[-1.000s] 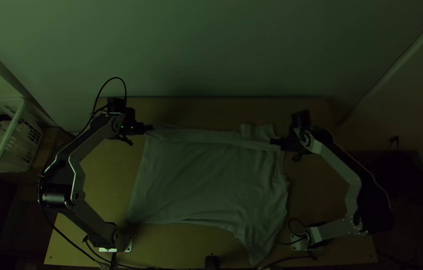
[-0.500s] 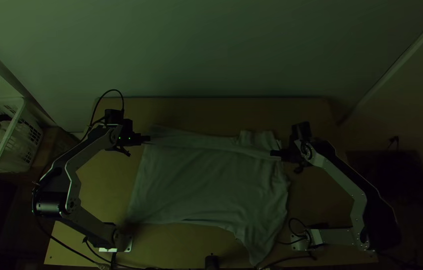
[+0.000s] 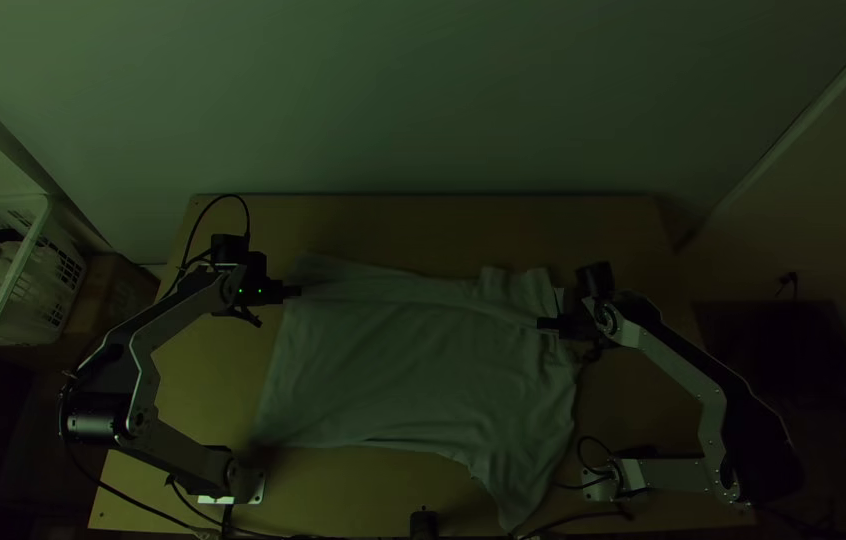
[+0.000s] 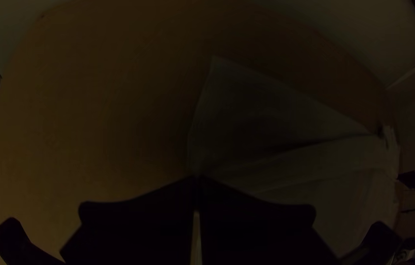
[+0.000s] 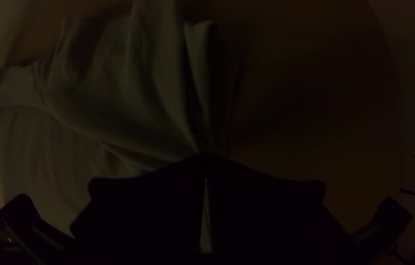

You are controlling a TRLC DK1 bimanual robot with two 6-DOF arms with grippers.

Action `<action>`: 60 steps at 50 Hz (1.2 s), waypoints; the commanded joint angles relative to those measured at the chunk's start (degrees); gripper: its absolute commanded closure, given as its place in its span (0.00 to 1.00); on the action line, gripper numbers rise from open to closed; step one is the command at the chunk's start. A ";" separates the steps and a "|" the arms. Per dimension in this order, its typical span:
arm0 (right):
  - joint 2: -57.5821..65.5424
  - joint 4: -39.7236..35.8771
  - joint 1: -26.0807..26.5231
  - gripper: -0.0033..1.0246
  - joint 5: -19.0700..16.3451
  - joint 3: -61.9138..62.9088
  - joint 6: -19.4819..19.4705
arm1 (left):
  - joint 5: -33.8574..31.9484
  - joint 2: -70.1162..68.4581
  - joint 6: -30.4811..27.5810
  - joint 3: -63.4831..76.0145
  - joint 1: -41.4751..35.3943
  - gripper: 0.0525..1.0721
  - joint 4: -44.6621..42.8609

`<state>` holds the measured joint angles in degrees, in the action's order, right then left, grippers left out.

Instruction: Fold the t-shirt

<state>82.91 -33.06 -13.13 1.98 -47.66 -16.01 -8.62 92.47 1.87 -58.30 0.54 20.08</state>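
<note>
Two-point pinch, by closed left gripper (image 3: 292, 291) and right gripper (image 3: 546, 323) | at opposite sides of t-shirt (image 3: 413, 360) | presumably to keep folding even

No readable text, no legible label, no brand that can be made out, no numbers, no signs on or around the table (image 3: 383, 225)
</note>
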 commanded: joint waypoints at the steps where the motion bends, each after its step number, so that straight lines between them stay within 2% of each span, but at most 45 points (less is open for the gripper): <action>1: -0.56 1.68 -0.41 0.97 2.06 2.13 0.98 | -0.69 -1.67 -0.81 3.37 -0.10 0.98 -0.83; 3: -0.56 1.77 -0.32 0.91 2.59 2.13 0.98 | -1.05 -2.03 -0.81 3.99 -0.01 0.93 -1.62; 4: -0.65 1.77 -0.32 0.87 2.68 2.13 0.89 | -1.22 -2.11 -0.81 4.25 0.08 0.84 -1.62; 6: -1.09 1.77 -0.41 0.77 2.94 2.31 0.81 | -3.42 -2.64 -0.81 4.69 0.43 0.60 -1.53; 7: -1.26 1.77 -0.50 0.67 3.30 2.31 0.72 | -4.39 -2.99 -0.81 4.87 0.61 0.48 -1.44; 8: -1.62 1.68 -0.50 0.55 3.38 2.31 0.54 | -4.74 -3.26 -0.81 5.13 0.69 0.41 -1.44; 10: -2.32 0.98 -0.59 0.32 3.38 2.57 0.10 | -5.26 -3.78 -0.90 5.31 0.78 0.38 -1.27; 12: -3.20 0.80 -0.67 0.15 3.38 2.92 -0.69 | -5.79 -4.75 -1.17 5.83 0.87 0.34 -1.44; 15: -4.16 0.28 -0.59 0.05 3.30 2.83 -0.86 | -6.93 -5.81 -1.08 6.01 1.22 0.15 -1.18; 17: -5.31 -0.43 -0.41 0.05 3.30 2.48 -0.95 | -8.43 -6.07 -1.25 5.57 1.57 0.07 -0.12; 18: -5.92 -0.69 -0.23 0.05 3.30 2.40 -0.95 | -8.60 -6.07 -1.25 5.13 1.84 0.06 0.49; 22: -9.61 -2.54 -0.15 0.05 3.21 1.87 -1.13 | -9.57 -7.04 -1.78 3.64 2.80 0.06 2.86; 25: -12.78 -4.03 -0.15 0.05 3.21 1.60 -3.33 | -10.10 -8.62 -1.96 3.55 3.60 0.06 2.86; 29: -16.91 -6.32 -0.50 0.05 3.03 0.99 -4.29 | -12.03 -10.99 -2.66 3.11 4.56 0.06 4.36; 37: -19.19 -17.13 -0.76 0.05 3.03 -4.02 -4.64 | -12.56 -15.65 -3.89 1.97 5.00 0.06 9.02; 47: -26.75 -25.12 -1.99 0.05 3.03 -5.51 -5.61 | -12.56 -22.77 -7.41 1.00 5.09 0.06 18.86; 54: -31.06 -31.01 -4.01 0.05 2.50 -4.46 -8.42 | -12.56 -27.08 -8.28 0.56 5.62 0.06 25.36; 60: -33.87 -36.64 -5.07 0.07 0.31 -3.84 -12.03 | -12.56 -29.80 -8.28 0.30 6.58 0.06 29.76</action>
<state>51.16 -66.26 -17.30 3.40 -51.92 -24.03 -20.58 65.25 -5.21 -56.38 6.20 46.74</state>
